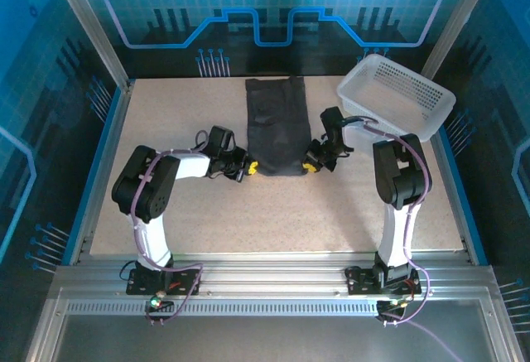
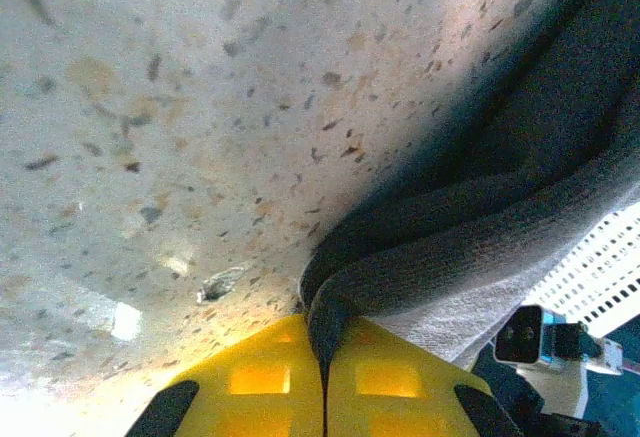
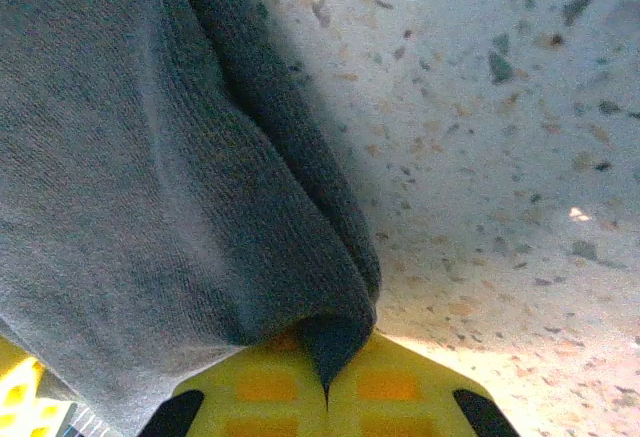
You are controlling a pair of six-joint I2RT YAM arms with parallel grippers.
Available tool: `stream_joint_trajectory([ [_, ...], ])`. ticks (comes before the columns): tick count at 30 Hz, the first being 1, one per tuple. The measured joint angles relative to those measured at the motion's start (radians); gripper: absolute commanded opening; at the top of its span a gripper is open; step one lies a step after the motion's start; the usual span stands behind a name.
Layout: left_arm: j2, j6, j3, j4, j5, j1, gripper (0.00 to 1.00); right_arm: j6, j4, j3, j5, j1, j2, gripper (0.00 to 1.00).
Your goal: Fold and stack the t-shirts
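The left end effector (image 1: 251, 166) and right end effector (image 1: 310, 166) are pinching the near corners of the charcoal t-shirt (image 1: 277, 126) lying lengthwise on the surface (image 1: 207, 213), seemingly readying to fold it over.

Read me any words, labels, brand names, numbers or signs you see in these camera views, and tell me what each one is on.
No text can be read anywhere.
The dark t-shirt is plain, with no print or tag showing.
The white basket bears no label.
The blue back panel carries only a gear graphic and line patterns, no letters.
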Motion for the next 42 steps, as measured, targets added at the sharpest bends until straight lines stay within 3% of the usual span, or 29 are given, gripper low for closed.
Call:
stream_joint_trajectory([
  [7, -0.205, 0.115, -0.109, -0.135, 0.017, -0.038, 0.0, 0.012, -0.004, -0.207, 0.021, 0.047, -0.197, 0.0],
  [15, -0.549, 0.157, -0.31, -0.331, 0.043, -0.15, 0.0, 0.093, -0.092, -0.44, 0.023, 0.195, -0.515, 0.0],
  [23, -0.773, 0.152, -0.275, -0.468, 0.056, -0.175, 0.0, 0.176, -0.239, -0.366, 0.029, 0.224, -0.721, 0.0],
  [27, -0.778, 0.145, -0.196, -0.499, 0.047, -0.163, 0.0, 0.192, -0.286, -0.247, 0.049, 0.214, -0.714, 0.0],
  [32, -0.729, 0.147, -0.06, -0.506, 0.027, -0.079, 0.0, 0.179, -0.303, -0.072, 0.055, 0.173, -0.612, 0.0],
  [41, -0.376, 0.166, 0.208, -0.427, 0.03, 0.056, 0.0, 0.118, -0.302, 0.357, 0.078, 0.079, -0.233, 0.0],
  [42, -0.334, 0.172, 0.236, -0.425, 0.03, 0.069, 0.04, 0.116, -0.304, 0.395, 0.078, 0.07, -0.194, 0.0],
])
